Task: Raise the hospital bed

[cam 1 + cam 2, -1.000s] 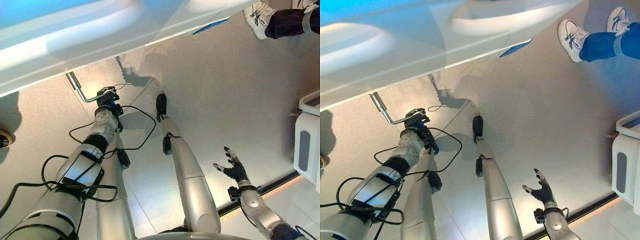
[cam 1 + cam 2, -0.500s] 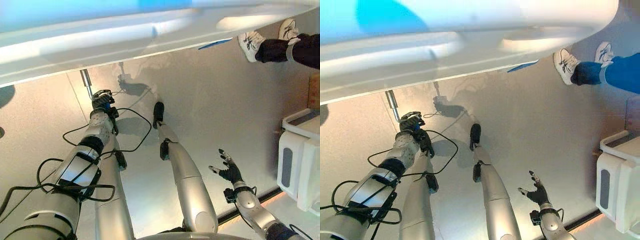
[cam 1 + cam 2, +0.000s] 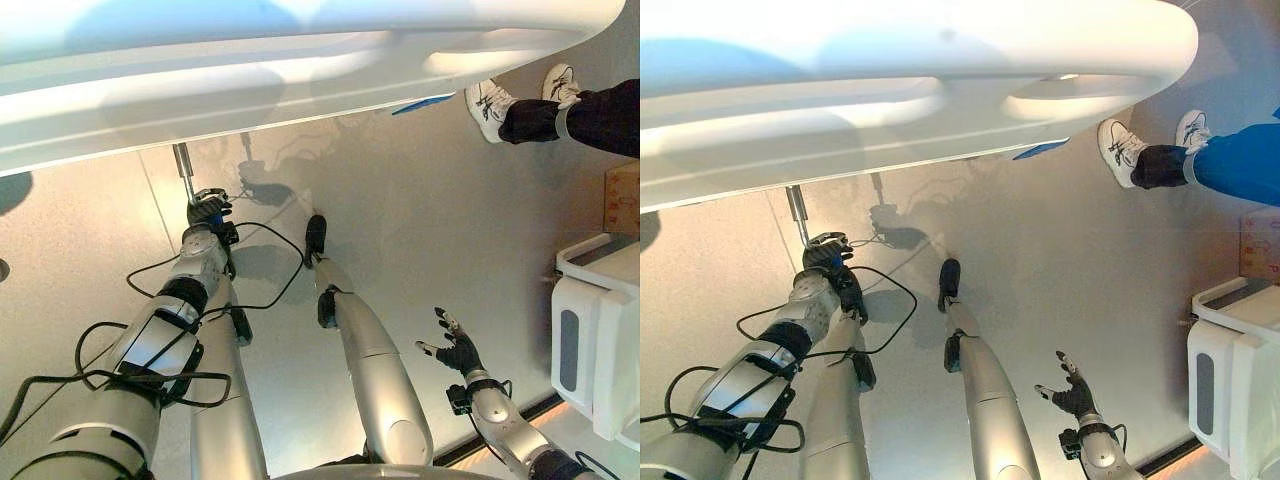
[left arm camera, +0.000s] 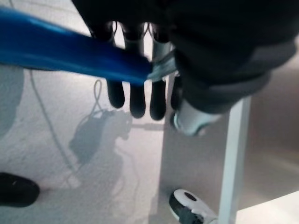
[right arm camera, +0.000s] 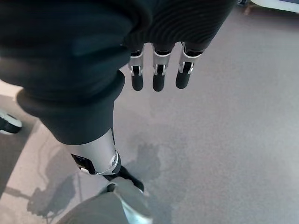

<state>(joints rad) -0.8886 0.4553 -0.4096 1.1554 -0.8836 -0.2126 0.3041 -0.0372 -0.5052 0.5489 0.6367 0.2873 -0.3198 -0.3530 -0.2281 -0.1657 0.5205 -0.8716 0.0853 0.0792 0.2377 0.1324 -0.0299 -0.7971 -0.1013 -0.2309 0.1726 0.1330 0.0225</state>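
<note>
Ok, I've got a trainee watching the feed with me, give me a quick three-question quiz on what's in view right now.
1. True or false: the left hand is curled round the blue-handled crank under the hospital bed.
2. How are the right hand's fingers? A) clenched B) spread open, holding nothing C) pinching a cable
3. Fill in: the person's white shoes stand on the robot's ___ side.

Key: 1 true; 2 B; 3 right.

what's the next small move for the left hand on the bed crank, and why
Probably open the hand and let go of the crank. The left hand is starting to open on its blue handle under the bed, and the right hand hangs open, apart from it.
</note>
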